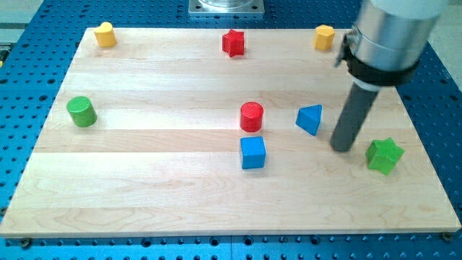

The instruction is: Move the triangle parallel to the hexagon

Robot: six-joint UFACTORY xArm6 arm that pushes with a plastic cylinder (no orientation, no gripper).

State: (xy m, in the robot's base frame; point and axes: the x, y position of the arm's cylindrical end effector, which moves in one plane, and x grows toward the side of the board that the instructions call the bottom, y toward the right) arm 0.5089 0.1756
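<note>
My dark matt rod hung from a brushed metal housing over a pale, smooth wooden board with visible grain, itself lying on a blue perforated metal table, while the blue triangle looked like matt plastic.

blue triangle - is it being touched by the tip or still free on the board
Free. The blue triangle sits flat on the board, with a strip of bare wood between it and my tip at its right.

A pale wooden board lies on a blue perforated table under even light.
</note>
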